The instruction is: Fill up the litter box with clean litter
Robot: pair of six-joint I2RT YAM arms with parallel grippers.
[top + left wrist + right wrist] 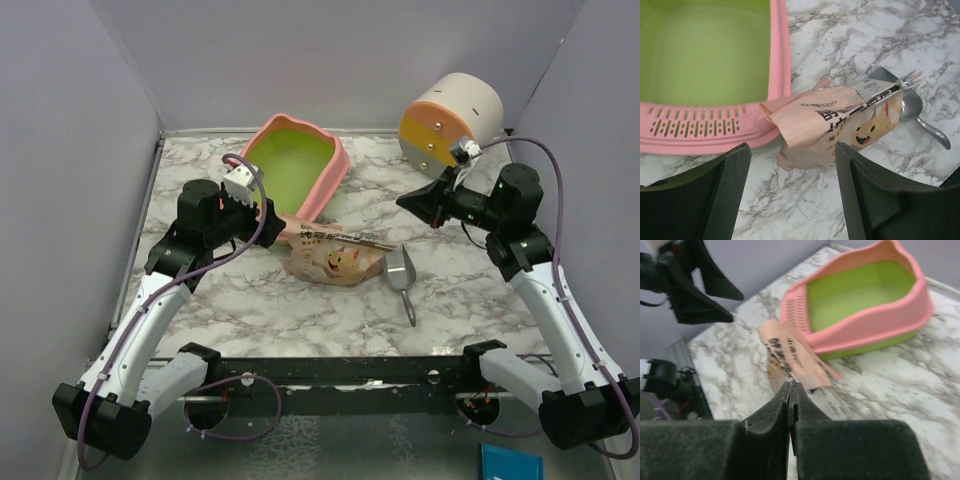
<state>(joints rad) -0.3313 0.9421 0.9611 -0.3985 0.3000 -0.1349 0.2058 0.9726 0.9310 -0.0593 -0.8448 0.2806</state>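
The litter box (296,163) is a pink tray with a bare lime-green inside (705,50), standing at the back centre of the table. No clean litter shows in any view. A beige-orange pouch (330,256) with a cartoon cat lies in front of the box's slotted lip. My left gripper (792,172) is open and well above the table. The near end of the pouch (825,135) lies just beyond its fingertips and nothing is gripped. My right gripper (791,388) is shut on nothing. It hovers right of the pouch (790,357) and points toward it.
A grey metal scoop (400,276) lies right of the pouch on the marble table (250,300). A round cream, orange and yellow cabinet (450,122) stands at the back right, just behind my right gripper (408,200). Grey walls close in the back and both sides.
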